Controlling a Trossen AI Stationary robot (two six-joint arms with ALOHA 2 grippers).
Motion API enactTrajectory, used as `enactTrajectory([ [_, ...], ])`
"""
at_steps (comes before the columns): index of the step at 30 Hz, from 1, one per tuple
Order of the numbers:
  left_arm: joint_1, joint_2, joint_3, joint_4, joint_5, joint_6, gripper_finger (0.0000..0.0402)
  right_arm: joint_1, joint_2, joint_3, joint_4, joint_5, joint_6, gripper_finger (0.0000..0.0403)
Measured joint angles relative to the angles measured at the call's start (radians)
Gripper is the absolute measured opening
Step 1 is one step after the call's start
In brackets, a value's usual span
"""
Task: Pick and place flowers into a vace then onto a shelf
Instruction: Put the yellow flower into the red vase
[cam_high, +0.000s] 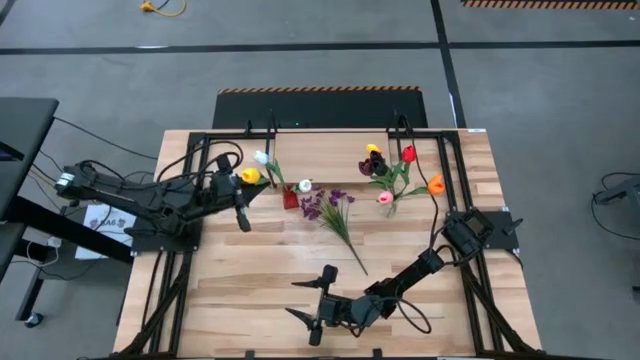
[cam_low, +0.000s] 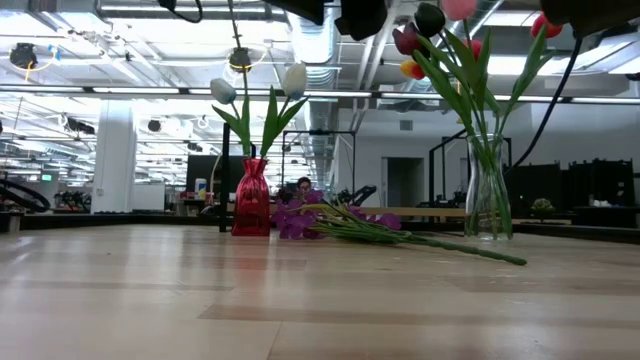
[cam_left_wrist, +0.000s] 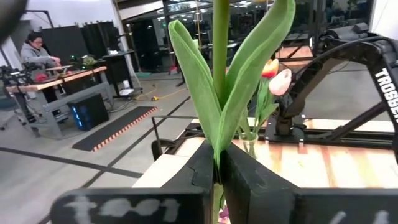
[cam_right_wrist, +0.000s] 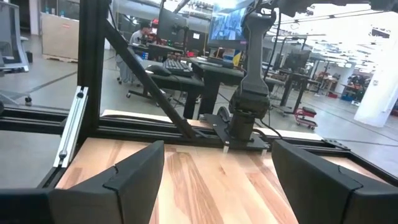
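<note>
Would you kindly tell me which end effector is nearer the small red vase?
Left. The left end effector sits beside the small red vase, gripping a green stem; the right end effector waits farther off.

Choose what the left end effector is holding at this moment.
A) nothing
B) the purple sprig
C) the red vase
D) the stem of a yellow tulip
D: the left end effector is shut on a green stem, and the high view shows the yellow tulip at its tip; the purple sprig lies on the table.
</note>
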Motion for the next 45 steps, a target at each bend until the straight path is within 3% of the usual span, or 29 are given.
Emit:
enactTrajectory([
  [11,0.130,-0.009,-0.063,0.043,0.113,-0.066,0.0000,0.002,0.000,0.000,0.000,0.000,0.001,0.0291],
  [15,0.148,-0.010,-0.091,0.129,0.157,-0.067,0.0000,0.003,0.000,0.000,-0.001,0.000,0.012,0.0291],
  [34,0.200,-0.006,-0.126,0.104,0.180,-0.105,0.0001,0.002,0.000,0.000,-0.023,0.000,0.034,0.0291],
  [45,0.231,-0.006,-0.126,0.043,0.195,-0.179,0.0036,0.002,0.000,0.000,-0.023,0.000,0.034,0.0291],
])
